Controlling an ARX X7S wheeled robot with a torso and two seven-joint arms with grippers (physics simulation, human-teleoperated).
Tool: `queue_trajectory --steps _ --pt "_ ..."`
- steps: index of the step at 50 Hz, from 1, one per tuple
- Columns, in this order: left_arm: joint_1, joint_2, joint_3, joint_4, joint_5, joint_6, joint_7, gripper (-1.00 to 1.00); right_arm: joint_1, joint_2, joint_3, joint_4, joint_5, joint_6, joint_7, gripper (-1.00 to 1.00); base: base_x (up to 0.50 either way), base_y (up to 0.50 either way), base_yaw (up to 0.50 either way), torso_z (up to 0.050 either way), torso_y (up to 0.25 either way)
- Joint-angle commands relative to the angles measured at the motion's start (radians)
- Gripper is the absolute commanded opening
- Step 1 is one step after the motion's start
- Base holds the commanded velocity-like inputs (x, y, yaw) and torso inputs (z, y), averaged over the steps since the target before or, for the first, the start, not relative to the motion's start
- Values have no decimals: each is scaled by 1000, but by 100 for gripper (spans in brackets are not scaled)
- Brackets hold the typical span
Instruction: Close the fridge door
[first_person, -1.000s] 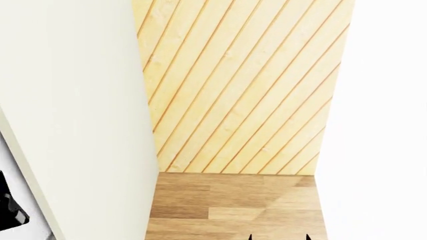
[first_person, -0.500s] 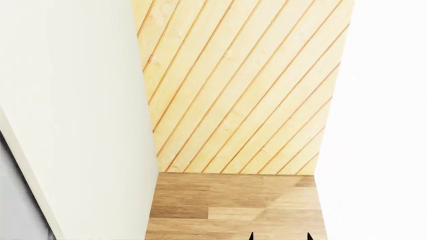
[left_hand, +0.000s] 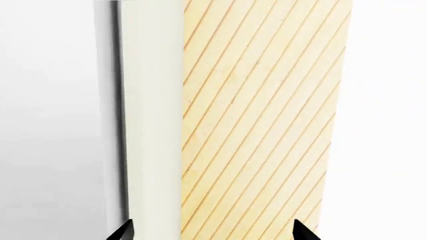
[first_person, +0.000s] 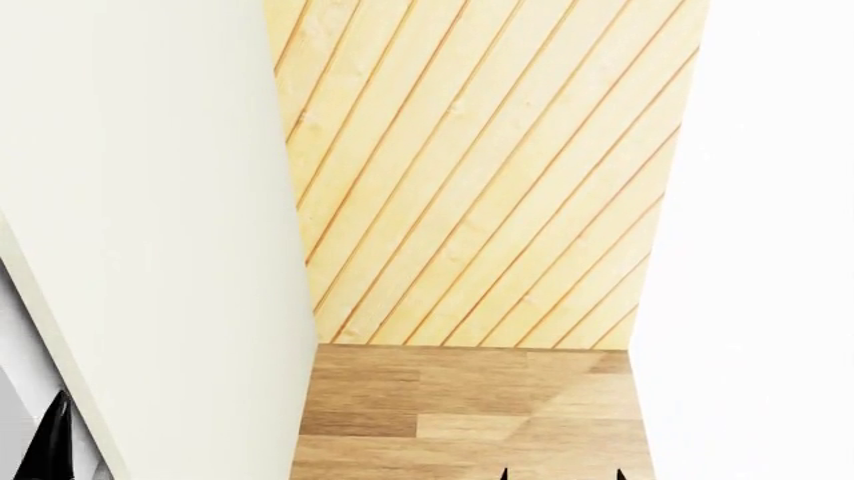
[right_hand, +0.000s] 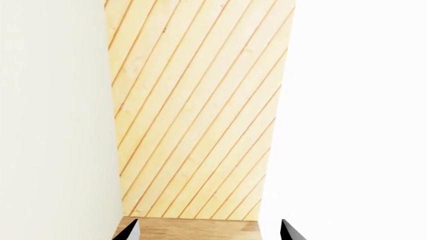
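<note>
A tall off-white slab fills the left of the head view; it looks like the fridge door, with no handle or bins showing. In the left wrist view the same slab stands edge-on, with a dark vertical gap between it and a light-grey surface. My left gripper is open; one tip sits in front of that gap and the other in front of the wooden wall. Facing the passage between the slab and a white panel, my right gripper is open and empty. Its tips show at the head view's bottom edge.
A wall of diagonal light-wood planks closes the far end, above a brown wooden floor. A plain white panel bounds the right side. A thin black part shows low at the left beyond the slab.
At the head view's lower left, a black part seen a second ago vanished, and a thinner black shape now shows there. The right gripper's tips and the slab hardly moved.
</note>
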Motion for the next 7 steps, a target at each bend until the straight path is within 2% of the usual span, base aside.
queue_trajectory --steps 1,7 --pt "197 29 27 130 -2 40 23 100 -13 9 -2 -29 5 8 8 100 0 0 0 0 0" --pt "157 57 36 30 19 56 34 100 -6 6 -5 -16 4 2 9 100 0 0 0 0 0"
